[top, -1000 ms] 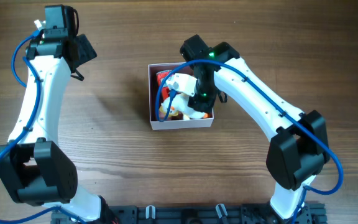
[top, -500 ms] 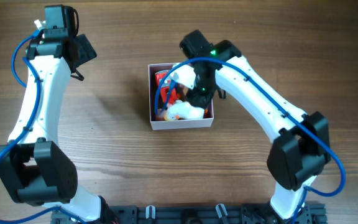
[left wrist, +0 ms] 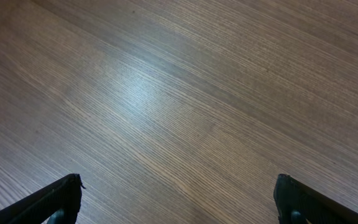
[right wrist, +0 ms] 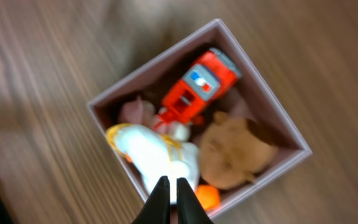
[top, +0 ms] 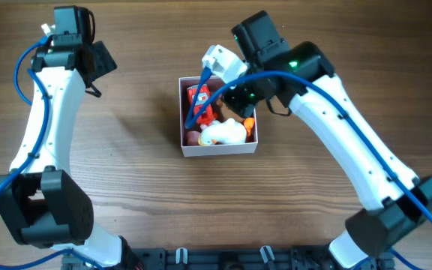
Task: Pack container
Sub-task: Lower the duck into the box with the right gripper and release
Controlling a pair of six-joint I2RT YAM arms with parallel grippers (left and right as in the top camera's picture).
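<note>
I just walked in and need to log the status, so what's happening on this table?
The robot is packing toys into the container. A red toy vehicle, a white plush and a brown plush lie inside it. The right gripper hovers over the container, shut, holding nothing. The left gripper is open above the table, off to the side.

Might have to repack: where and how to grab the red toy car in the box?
Grip the red car across its narrow sides at mid-body, coming straight down. It lies roof-up and exposed, running diagonally; the container walls likely block any sideways approach.
</note>
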